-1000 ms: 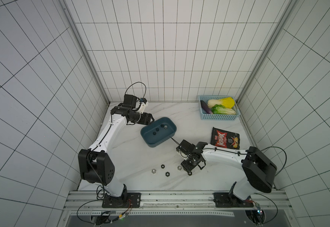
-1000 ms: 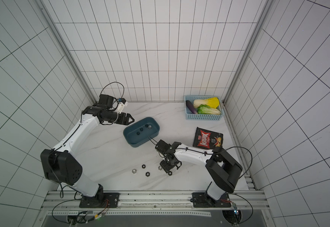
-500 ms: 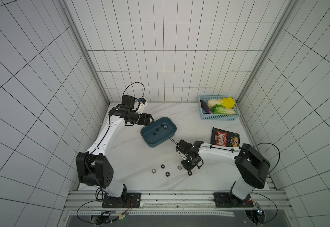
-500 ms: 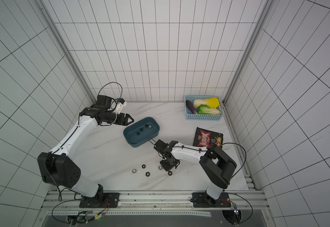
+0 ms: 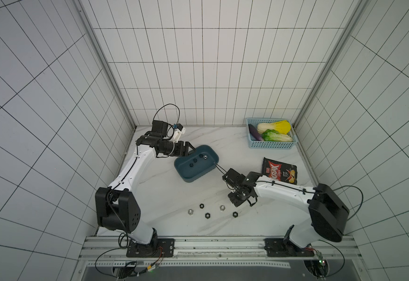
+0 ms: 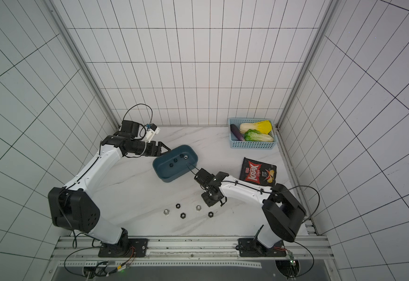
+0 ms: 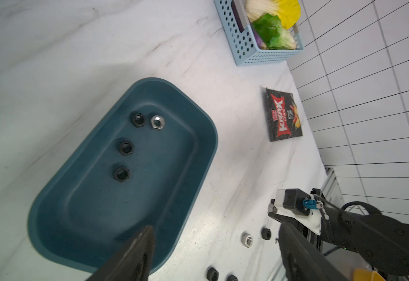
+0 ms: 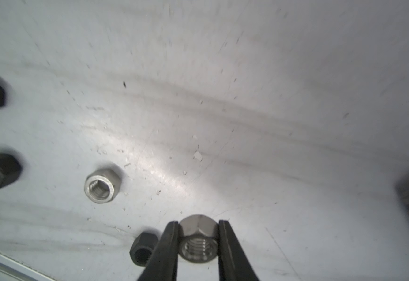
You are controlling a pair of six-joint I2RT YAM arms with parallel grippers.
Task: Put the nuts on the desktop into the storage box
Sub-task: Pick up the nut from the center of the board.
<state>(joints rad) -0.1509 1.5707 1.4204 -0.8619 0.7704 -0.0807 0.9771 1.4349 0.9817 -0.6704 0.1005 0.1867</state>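
Right tool (image 8: 197, 222) pinches a silver nut (image 8: 197, 245) across its flats: rigid, light, slippery, seemingly off the tabletop (image 8: 247, 73); left tool (image 7: 215, 228) open.

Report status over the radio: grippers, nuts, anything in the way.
Right gripper shut on silver nut. Left gripper open at box rim. Four nuts in box, five on desktop. Nothing blocking.

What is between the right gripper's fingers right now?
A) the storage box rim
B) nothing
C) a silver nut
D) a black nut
C: in the right wrist view the right gripper is shut on a silver nut with its threads showing. A black nut lies loose beside it on the desktop.
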